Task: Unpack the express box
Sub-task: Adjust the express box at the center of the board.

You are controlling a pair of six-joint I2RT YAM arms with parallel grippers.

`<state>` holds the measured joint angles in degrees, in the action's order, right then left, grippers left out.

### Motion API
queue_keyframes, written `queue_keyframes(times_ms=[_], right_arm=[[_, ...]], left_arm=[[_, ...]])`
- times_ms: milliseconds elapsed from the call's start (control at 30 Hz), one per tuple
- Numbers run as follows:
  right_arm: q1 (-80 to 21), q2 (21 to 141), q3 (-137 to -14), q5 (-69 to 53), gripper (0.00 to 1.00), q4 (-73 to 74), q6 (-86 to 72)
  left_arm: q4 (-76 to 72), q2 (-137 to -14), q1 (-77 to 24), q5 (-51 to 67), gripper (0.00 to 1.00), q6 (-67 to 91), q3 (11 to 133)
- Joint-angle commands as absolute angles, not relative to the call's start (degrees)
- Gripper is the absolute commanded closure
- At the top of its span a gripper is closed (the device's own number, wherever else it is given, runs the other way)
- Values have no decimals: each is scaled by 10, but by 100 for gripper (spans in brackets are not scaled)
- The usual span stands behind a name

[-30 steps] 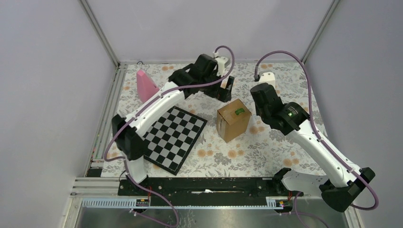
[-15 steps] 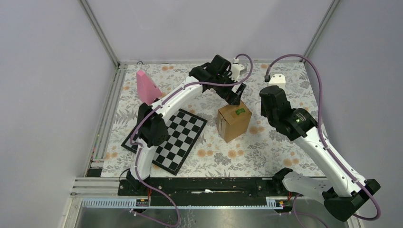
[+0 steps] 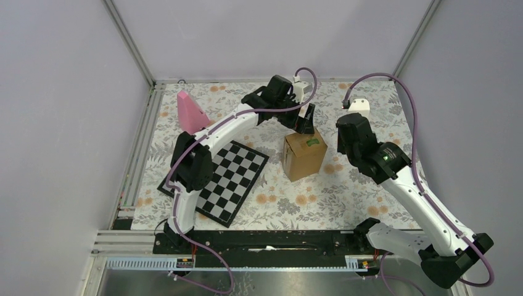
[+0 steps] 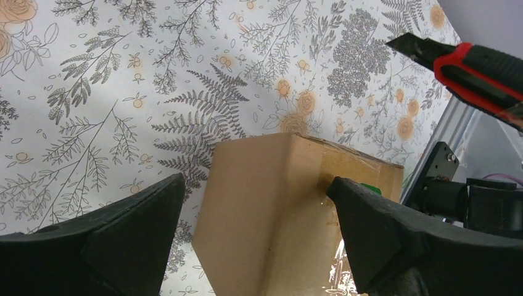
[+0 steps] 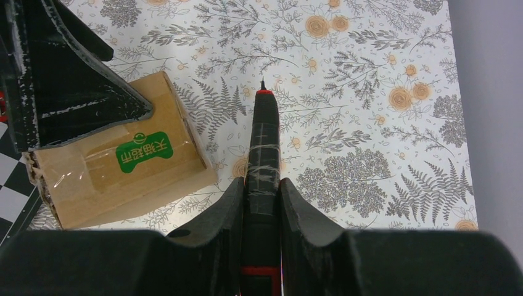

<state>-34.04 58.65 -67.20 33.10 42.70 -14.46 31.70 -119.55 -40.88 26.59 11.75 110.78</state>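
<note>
Right wrist: taped cardboard express box [image 5: 123, 176]

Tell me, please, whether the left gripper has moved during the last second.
Yes. In the top view the left gripper has shifted right, away from the pink cone, and now hangs open over the far edge of the express box.

Plain pale lilac-grey walls [image 3: 61, 123] close in the bench [image 3: 345, 200] on three sides, with slanting aluminium posts [image 3: 128, 42] in the upper corners. A white cloth [image 5: 370, 92] printed with grey ferns and orange flowers covers the bench. The light is soft and even. A grey metal strip [image 3: 277, 282] runs along the bottom of the frame.
</note>
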Motion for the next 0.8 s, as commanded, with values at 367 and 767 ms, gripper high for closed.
queue_keyframes(times_ms=[367, 767], right_arm=[[-336, 593, -666, 335, 100, 386, -146], [-308, 640, -651, 329, 100, 331, -126]], left_arm=[[332, -1258, -409, 107, 1, 268, 1127], [393, -1273, -421, -49, 1, 395, 1135]])
